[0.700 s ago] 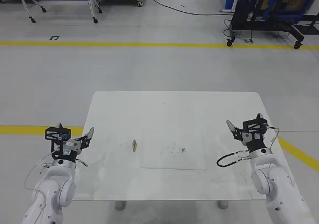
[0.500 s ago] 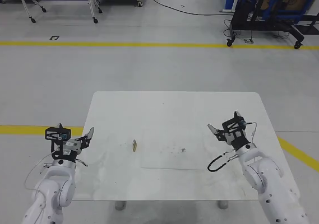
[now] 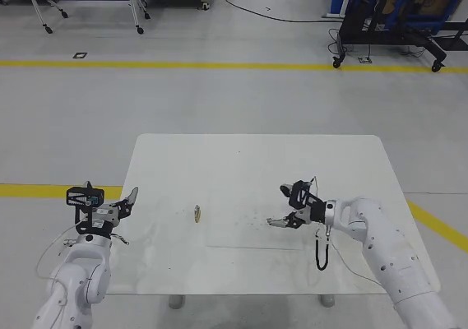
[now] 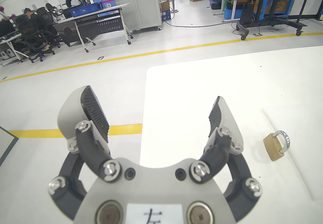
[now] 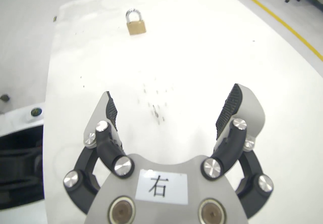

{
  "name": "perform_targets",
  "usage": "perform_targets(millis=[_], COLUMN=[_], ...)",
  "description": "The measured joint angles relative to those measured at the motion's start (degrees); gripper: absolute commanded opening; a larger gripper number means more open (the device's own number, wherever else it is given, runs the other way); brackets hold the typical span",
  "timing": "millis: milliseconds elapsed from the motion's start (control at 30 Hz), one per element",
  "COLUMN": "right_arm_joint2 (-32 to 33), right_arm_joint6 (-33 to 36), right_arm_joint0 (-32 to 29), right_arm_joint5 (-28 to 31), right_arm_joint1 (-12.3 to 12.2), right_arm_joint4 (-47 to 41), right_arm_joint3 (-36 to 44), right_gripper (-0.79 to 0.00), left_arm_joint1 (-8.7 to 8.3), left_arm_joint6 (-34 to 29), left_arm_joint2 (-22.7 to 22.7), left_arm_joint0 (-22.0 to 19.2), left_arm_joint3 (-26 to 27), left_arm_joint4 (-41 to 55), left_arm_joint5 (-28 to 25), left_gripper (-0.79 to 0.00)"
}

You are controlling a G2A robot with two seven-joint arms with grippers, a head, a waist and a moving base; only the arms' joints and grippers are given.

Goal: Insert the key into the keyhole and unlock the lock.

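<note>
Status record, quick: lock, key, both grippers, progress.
lock: stands upright on table, shackle looks shut, nothing touching it
key: lies flat on table, apart from lock, not inserted
right gripper: open, empty, close to key, key ahead between its fingers
left gripper: open, empty, at the table edge, lock off to one side
progress: key not yet picked up

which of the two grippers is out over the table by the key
The right gripper, fingers open, close by the key near the middle of the table. The left gripper sits back at the table's left edge, apart from the padlock.
</note>
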State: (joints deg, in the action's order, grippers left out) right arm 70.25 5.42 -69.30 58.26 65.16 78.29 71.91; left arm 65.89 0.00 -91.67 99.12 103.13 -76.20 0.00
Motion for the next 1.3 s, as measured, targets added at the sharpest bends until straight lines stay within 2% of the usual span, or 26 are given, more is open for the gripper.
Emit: perform_targets(millis=[33,100,167,200,267,367,500,533,567,1000,1300], right_arm_joint2=[-1.16,-3.69,-5.75,-6.85,-7.97,-9.34,-10.79,-11.06,-11.36,-14.05,-9.99], right_arm_joint6=[-0.18,-0.68,-1.46,-1.88,-2.63,-4.04,-5.61,-5.91,-6.19,-11.63,-18.28], right_arm_joint0=[0.67,2.31,3.47,4.16,5.09,6.24,7.23,7.37,7.48,8.74,6.67], right_arm_joint5=[-0.13,-0.27,-0.27,-0.27,-0.26,-0.26,-0.26,-0.26,-0.26,-0.26,-0.26], right_arm_joint1=[-0.01,-0.05,-0.12,-0.21,-0.29,-0.40,-0.72,-0.79,-0.87,-2.88,-5.07], right_arm_joint4=[1.25,3.67,5.37,6.44,7.19,7.53,8.18,8.34,8.52,7.84,7.22], right_arm_joint3=[-0.74,-2.30,-3.32,-4.04,-5.25,-6.78,-8.11,-8.26,-8.34,-8.54,-5.97], right_gripper=[-0.049,-0.259,-0.280,-0.400,-0.465,-0.483,-0.610,-0.668,-0.779,-0.785,-0.785], left_arm_joint1=[0.00,0.00,0.00,0.00,0.00,0.00,0.00,0.00,0.00,0.00,0.00], left_arm_joint6=[0.00,0.00,0.00,0.00,0.00,0.00,0.00,0.00,0.00,0.00,0.00], left_arm_joint2=[0.00,0.00,0.00,0.00,0.00,0.00,0.00,0.00,0.00,0.00,0.00], left_arm_joint0=[0.00,0.00,0.00,0.00,0.00,0.00,0.00,0.00,0.00,0.00,0.00], left_arm_joint3=[0.00,0.00,0.00,0.00,0.00,0.00,0.00,0.00,0.00,0.00,0.00], left_arm_joint4=[0.00,0.00,0.00,0.00,0.00,0.00,0.00,0.00,0.00,0.00,0.00], left_arm_joint5=[0.00,0.00,0.00,0.00,0.00,0.00,0.00,0.00,0.00,0.00,0.00], left_gripper=[0.000,0.000,0.000,0.000,0.000,0.000,0.000,0.000,0.000,0.000,0.000])
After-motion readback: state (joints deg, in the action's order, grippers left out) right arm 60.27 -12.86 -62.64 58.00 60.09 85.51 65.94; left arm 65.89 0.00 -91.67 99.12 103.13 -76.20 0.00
